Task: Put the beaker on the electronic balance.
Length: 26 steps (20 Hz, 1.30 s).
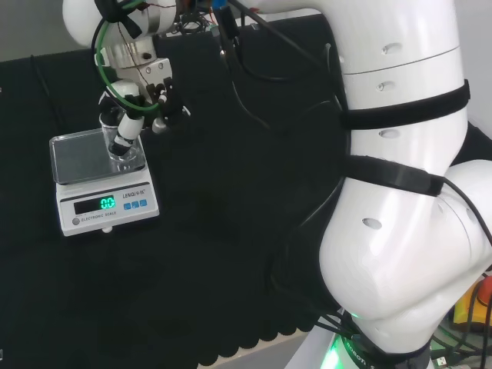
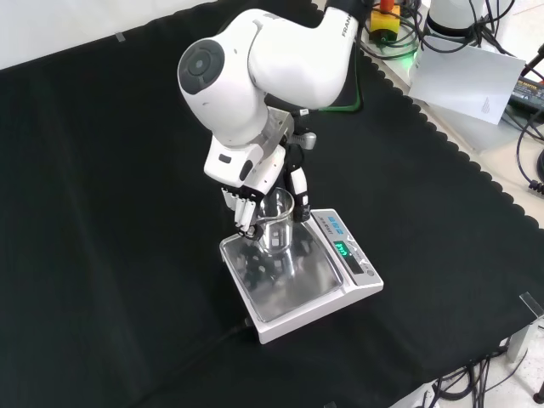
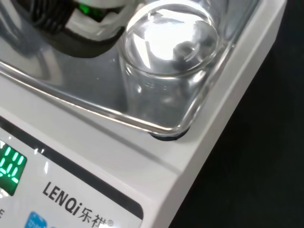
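We judge the beaker to be light, rigid, slick and breakable clear glass, empty as far as we can see, so it is best taken around its wall below the rim, with opposing contact on both sides rather than pressure on the lip. It stands over the steel pan of the electronic balance, near the pan's corner; in the front view that is toward 11 o'clock on the pan, and in the wrist view its base sits close to the pan's edge. The hand comes from 12 o'clock in the front view, its fingers curled around the beaker's wall with the thumb on the opposite side, gripping it; the tabletop around is black cloth
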Available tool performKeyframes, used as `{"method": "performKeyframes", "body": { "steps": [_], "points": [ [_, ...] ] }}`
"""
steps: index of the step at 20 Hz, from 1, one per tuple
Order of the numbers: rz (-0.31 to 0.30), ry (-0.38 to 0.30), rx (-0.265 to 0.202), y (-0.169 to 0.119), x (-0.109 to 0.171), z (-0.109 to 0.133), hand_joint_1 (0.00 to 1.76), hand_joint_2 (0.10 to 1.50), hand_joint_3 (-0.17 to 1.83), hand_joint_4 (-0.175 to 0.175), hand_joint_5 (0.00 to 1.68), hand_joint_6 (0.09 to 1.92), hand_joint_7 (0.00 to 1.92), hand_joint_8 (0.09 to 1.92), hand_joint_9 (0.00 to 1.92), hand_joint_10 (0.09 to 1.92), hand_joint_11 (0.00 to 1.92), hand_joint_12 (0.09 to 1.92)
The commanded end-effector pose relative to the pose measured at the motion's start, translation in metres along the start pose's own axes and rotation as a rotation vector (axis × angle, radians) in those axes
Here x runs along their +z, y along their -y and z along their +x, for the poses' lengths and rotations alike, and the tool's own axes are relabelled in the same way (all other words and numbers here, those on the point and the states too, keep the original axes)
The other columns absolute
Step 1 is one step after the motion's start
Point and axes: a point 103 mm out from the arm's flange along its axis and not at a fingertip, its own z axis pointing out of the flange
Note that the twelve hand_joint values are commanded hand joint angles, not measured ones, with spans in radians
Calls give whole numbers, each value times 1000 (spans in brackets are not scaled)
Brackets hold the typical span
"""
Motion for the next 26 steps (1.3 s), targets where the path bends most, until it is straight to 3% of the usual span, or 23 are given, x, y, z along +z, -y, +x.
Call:
{"method": "performKeyframes", "body": {
  "steps": [1,4,6,7,10,12,15,19,26],
  "points": [
    [13,9,-23,-3,4,8,1237,865,634,-175,859,1308,905,1329,1307,1114,1189,1012],
    [33,9,-30,-4,5,10,1237,864,636,-175,859,1308,906,1329,1307,1114,1191,1012],
    [82,1,-36,-5,6,9,1192,902,563,-172,853,1293,922,1343,1302,1085,1251,978],
    [103,0,-37,-6,6,8,1134,813,623,-146,705,1237,889,1309,1287,992,1228,980],
    [112,-4,-40,-4,2,5,916,573,723,-66,263,724,606,1078,1019,764,827,1174],
    [89,-12,-42,-2,-5,2,790,550,626,-41,171,381,423,972,813,749,578,1296],
    [51,-21,-46,4,-21,-3,652,552,466,-13,82,118,219,871,581,753,332,1415],
    [12,-17,-53,13,-46,-8,582,577,330,6,37,87,95,797,410,776,172,1478],
    [-21,-2,-50,27,-65,-11,557,588,279,12,24,87,61,767,358,787,135,1490]
  ]
}}
